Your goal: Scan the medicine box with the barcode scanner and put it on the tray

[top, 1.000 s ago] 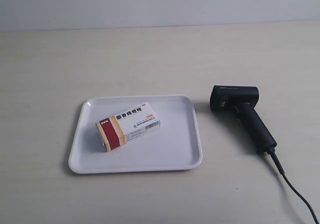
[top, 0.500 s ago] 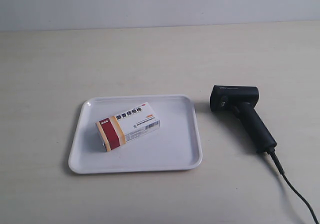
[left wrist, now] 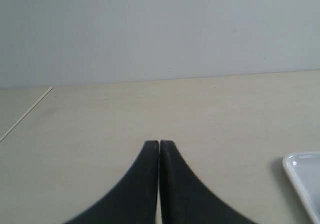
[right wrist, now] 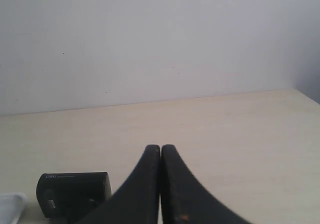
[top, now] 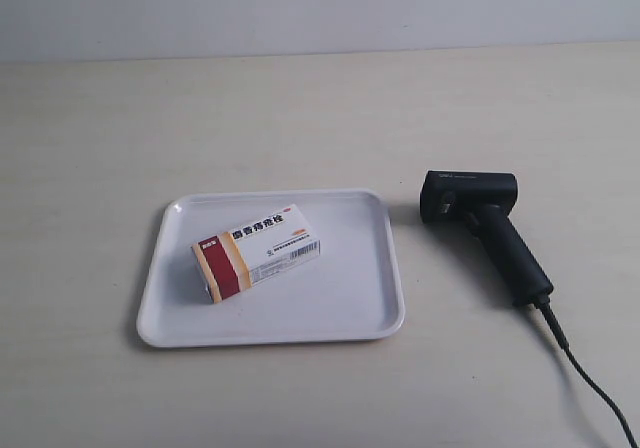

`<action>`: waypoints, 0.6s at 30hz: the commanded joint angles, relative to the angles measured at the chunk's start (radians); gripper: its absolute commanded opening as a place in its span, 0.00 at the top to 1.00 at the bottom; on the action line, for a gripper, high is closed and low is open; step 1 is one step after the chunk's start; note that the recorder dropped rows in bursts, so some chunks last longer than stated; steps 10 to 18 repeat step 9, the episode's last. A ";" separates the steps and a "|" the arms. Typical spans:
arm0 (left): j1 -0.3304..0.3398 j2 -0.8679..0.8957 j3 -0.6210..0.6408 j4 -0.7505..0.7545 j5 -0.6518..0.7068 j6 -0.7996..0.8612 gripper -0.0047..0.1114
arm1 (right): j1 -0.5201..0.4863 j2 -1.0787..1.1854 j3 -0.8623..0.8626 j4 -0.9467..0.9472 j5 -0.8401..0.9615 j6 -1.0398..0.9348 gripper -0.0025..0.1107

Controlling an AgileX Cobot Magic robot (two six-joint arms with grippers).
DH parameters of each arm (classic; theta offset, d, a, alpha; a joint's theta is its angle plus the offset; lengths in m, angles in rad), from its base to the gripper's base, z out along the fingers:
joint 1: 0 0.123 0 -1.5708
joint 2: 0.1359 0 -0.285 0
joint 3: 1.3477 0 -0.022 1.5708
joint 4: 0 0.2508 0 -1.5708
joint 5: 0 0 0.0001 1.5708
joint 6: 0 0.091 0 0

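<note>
A plain, staged test bench of the kind found in a robotics lab; nothing marks it as a home, shop or kitchen. A pale beige, faintly wood-grained table [top: 300, 108] fills most of the exterior view; a bare off-white wall [top: 320, 8] runs across the top of the frame, meeting the table in a straight line. Only three props lie on the surface: a white tray [top: 380, 298] at lower centre holding a medicine box [top: 256, 252]; a black barcode scanner [top: 485, 228] at right, its cable [top: 590, 383] trailing off the lower right corner. Both wrist views show the same blank wall and mostly bare tabletop.
</note>
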 commanded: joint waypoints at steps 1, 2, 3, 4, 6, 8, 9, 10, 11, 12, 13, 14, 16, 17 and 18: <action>0.000 -0.007 -0.001 -0.008 0.000 0.004 0.94 | -0.005 -0.006 0.005 0.002 0.002 -0.010 0.97; 0.000 -0.007 -0.001 -0.008 0.000 0.004 0.94 | -0.005 -0.006 0.005 0.002 0.002 -0.010 0.97; 0.000 -0.007 -0.001 -0.008 0.000 0.004 0.94 | -0.005 -0.006 0.005 0.002 0.002 -0.010 0.97; 0.000 -0.007 -0.001 -0.008 0.000 0.004 0.94 | -0.005 -0.006 0.005 0.002 0.002 -0.010 0.97; 0.000 -0.007 -0.001 -0.008 0.000 0.004 0.94 | -0.005 -0.006 0.005 0.002 0.002 -0.010 0.97; 0.000 -0.007 -0.001 -0.008 0.000 0.004 0.94 | -0.005 -0.006 0.005 0.000 -0.004 -0.010 0.97; 0.000 -0.007 -0.001 -0.008 0.000 0.004 0.94 | -0.005 -0.006 0.005 0.000 -0.009 -0.010 0.97; 0.000 -0.007 -0.001 -0.008 0.000 0.004 0.94 | -0.005 -0.006 0.005 0.000 -0.009 -0.010 0.97; 0.000 -0.007 -0.001 -0.008 0.000 0.004 0.94 | -0.005 -0.006 0.005 0.000 -0.009 -0.010 0.97; 0.000 -0.007 -0.001 -0.008 0.000 0.004 0.94 | -0.005 -0.006 0.005 0.000 -0.009 -0.010 0.97; 0.000 -0.007 -0.001 -0.008 0.000 0.004 0.94 | -0.005 -0.006 0.005 0.000 -0.009 -0.010 0.97; 0.000 -0.007 -0.001 -0.008 0.000 0.004 0.94 | -0.005 -0.006 0.005 0.000 -0.009 -0.010 0.97; 0.000 -0.007 -0.001 -0.008 0.000 0.004 0.94 | -0.005 -0.006 0.005 0.000 -0.009 -0.010 0.97; 0.000 -0.007 -0.001 -0.008 0.000 0.004 0.94 | -0.005 -0.006 0.005 0.000 -0.009 -0.010 0.97; 0.000 -0.007 -0.001 -0.008 0.000 0.004 0.94 | -0.005 -0.006 0.005 0.000 -0.009 -0.010 0.97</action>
